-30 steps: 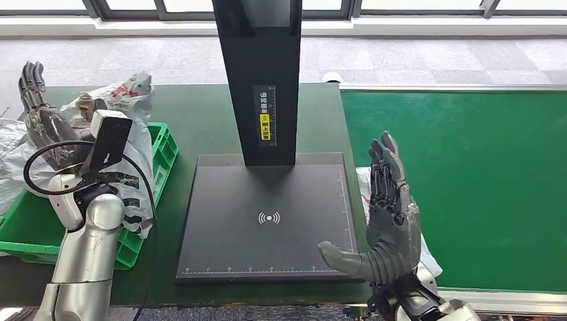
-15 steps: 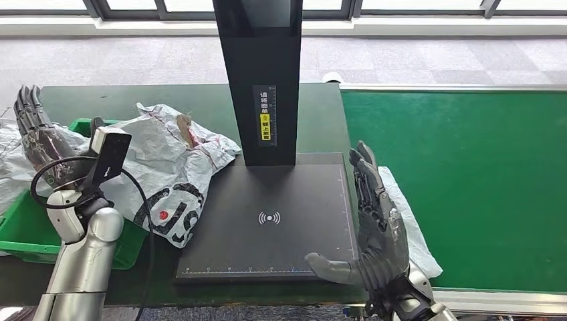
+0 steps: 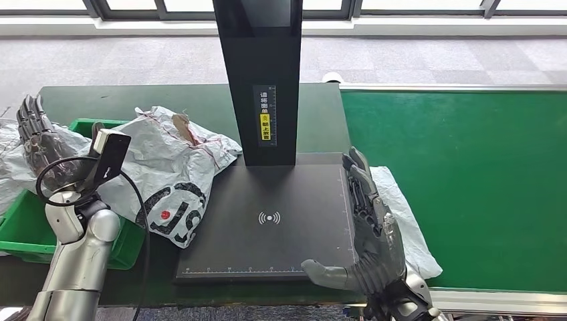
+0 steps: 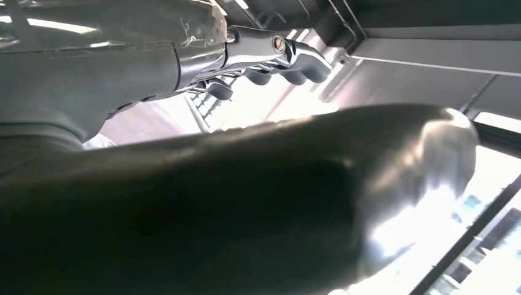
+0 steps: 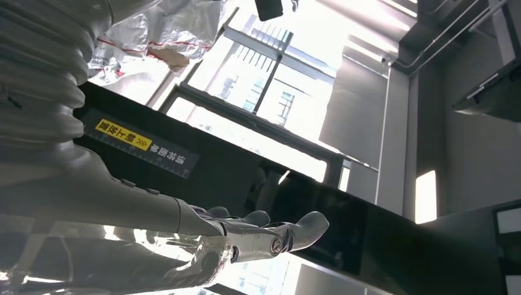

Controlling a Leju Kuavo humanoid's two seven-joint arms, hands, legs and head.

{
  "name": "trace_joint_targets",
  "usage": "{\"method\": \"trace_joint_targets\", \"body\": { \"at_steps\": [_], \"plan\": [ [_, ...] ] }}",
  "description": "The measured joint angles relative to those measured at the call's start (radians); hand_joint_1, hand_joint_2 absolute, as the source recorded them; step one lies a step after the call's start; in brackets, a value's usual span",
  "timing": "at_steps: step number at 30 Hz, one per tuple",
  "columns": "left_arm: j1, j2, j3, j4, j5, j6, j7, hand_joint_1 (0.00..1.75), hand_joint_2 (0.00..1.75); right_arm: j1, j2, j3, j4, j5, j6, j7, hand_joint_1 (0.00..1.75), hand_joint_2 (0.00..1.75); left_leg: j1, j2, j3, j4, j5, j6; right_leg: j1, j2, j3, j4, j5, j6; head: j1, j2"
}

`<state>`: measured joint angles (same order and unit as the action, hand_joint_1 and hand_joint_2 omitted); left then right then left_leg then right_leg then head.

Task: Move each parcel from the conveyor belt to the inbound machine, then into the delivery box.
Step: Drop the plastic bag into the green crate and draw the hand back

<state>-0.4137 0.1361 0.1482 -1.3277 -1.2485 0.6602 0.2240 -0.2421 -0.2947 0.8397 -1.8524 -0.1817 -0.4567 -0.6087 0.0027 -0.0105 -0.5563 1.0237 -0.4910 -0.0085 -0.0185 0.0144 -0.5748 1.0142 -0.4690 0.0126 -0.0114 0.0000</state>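
Grey-white plastic parcel point(image 3: 170, 177) lies half over the green delivery box point(image 3: 27, 224) and the scanner plate's point(image 3: 267, 221) edge, just beside the empty, spread left hand point(image 3: 40, 144). Right hand point(image 3: 371, 227), fingers apart, holds nothing; its wrist view catches the yellow label point(image 5: 123, 135).

white parcel point(image 3: 170, 177) | crumpled | overlapping green delivery box point(image 3: 23, 224), inbound machine point(image 3: 281, 221)

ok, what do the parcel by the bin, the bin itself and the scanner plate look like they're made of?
Parcel: thin grey-white plastic film, probably a poly mailer; it is crumpled, glossy and creased, with printed black lettering.
Bin: rigid green moulded plastic, judging by its slotted walls.
Scanner plate: flat matte black, smooth, with a printed ruler edge and wireless symbol; whether plastic or coated metal is unclear.
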Motion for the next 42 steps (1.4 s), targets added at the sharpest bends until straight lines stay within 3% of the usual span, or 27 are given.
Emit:
{"method": "trace_joint_targets", "body": {
  "at_steps": [4, 8, 12, 14, 16, 18, 20, 23, 27, 33, 42],
  "plan": [
    [-0.037, 0.034, 0.061, 0.093, -0.025, 0.017, 0.013, 0.0, 0.0, 0.01, 0.003, -0.01, 0.0, 0.008, 0.02, 0.001, 0.0, 1.75, 0.001, 0.001, 0.0, 0.0, 0.001, -0.001, 0.001, 0.001, -0.001, 0.0, 0.001, -0.001, 0.0, 0.0],
    [-0.085, 0.028, 0.199, 0.135, 0.066, 0.033, -0.163, 0.0, 0.0, 0.017, 0.003, -0.014, 0.0, 0.004, 0.024, 0.001, 0.0, 1.75, 0.002, 0.002, -0.001, 0.0, 0.001, -0.002, 0.002, 0.002, -0.002, 0.001, 0.001, -0.002, 0.0, 0.0],
    [-0.109, -0.02, 0.312, 0.108, 0.16, 0.028, -0.349, 0.0, 1.75, 0.018, 0.003, -0.014, 0.0, -0.007, 0.019, -0.001, 0.0, 1.75, 0.002, 0.002, -0.001, 0.0, 0.001, -0.002, 0.002, 0.002, -0.002, 0.0, 0.001, -0.002, 0.0, 0.0],
    [-0.094, -0.05, 0.331, 0.062, 0.167, -0.058, -0.375, 0.0, 1.75, 0.02, 0.002, -0.014, 0.0, -0.011, 0.006, -0.006, 0.0, 1.75, 0.001, 0.003, 0.0, 0.0, 0.001, -0.002, 0.001, 0.003, -0.003, 0.0, 0.001, -0.002, 0.0, 0.0],
    [-0.056, -0.057, 0.274, 0.004, 0.097, -0.225, -0.31, 0.0, 0.87, 0.023, -0.001, -0.014, 0.001, -0.015, -0.009, -0.015, 0.0, 1.75, 0.0, 0.003, -0.001, 0.0, 0.001, -0.002, 0.0, 0.003, -0.003, 0.0, 0.001, -0.002, 0.0, 0.0],
    [-0.018, -0.04, 0.154, -0.032, 0.035, -0.337, -0.22, 0.0, 0.87, 0.025, -0.006, -0.014, 0.001, -0.02, -0.013, -0.022, 0.0, 1.75, 0.0, 0.001, -0.002, 0.0, 0.001, -0.002, 0.0, 0.001, -0.003, 0.0, 0.001, -0.002, 0.0, 0.0],
    [0.007, -0.02, 0.051, -0.048, -0.004, -0.357, -0.169, 0.0, 1.75, 0.024, -0.008, -0.014, 0.004, -0.024, -0.013, -0.022, 0.0, 1.75, 0.0, 0.002, -0.004, 0.0, 0.001, -0.002, 0.0, 0.001, -0.004, 0.0, 0.002, -0.002, 0.0, 0.0],
    [0.023, 0.008, -0.035, -0.051, -0.099, -0.374, -0.146, 0.0, 1.75, 0.02, -0.008, -0.014, 0.006, -0.026, -0.011, -0.018, 0.0, 1.75, 0.0, 0.006, -0.003, 0.0, 0.001, -0.002, 0.0, 0.004, -0.006, 0.0, 0.004, -0.002, 0.0, 0.0],
    [0.035, 0.044, -0.121, -0.01, -0.155, -0.503, -0.151, 0.0, 1.75, 0.008, -0.01, -0.014, 0.014, -0.037, -0.01, -0.018, 0.0, 1.75, 0.0, 0.004, -0.004, 0.0, 0.002, -0.003, 0.001, 0.003, -0.007, 0.0, 0.004, -0.003, 0.0, 0.0],
    [0.032, 0.068, -0.194, 0.01, 0.024, -0.6, -0.232, 0.0, 1.75, 0.007, -0.019, -0.014, 0.02, -0.047, -0.052, -0.032, 0.0, 1.75, 0.001, 0.005, -0.004, 0.0, 0.003, -0.004, 0.002, 0.004, -0.008, 0.0, 0.004, -0.003, 0.0, 0.0],
    [0.025, 0.098, -0.263, -0.119, 0.146, -0.671, -0.226, 0.0, 1.75, 0.011, -0.04, -0.014, 0.02, -0.071, -0.096, -0.048, 0.0, 1.75, 0.001, 0.005, -0.005, 0.0, 0.003, -0.003, 0.001, 0.004, -0.008, 0.0, 0.004, -0.003, 0.0, 0.0]
  ]
}}
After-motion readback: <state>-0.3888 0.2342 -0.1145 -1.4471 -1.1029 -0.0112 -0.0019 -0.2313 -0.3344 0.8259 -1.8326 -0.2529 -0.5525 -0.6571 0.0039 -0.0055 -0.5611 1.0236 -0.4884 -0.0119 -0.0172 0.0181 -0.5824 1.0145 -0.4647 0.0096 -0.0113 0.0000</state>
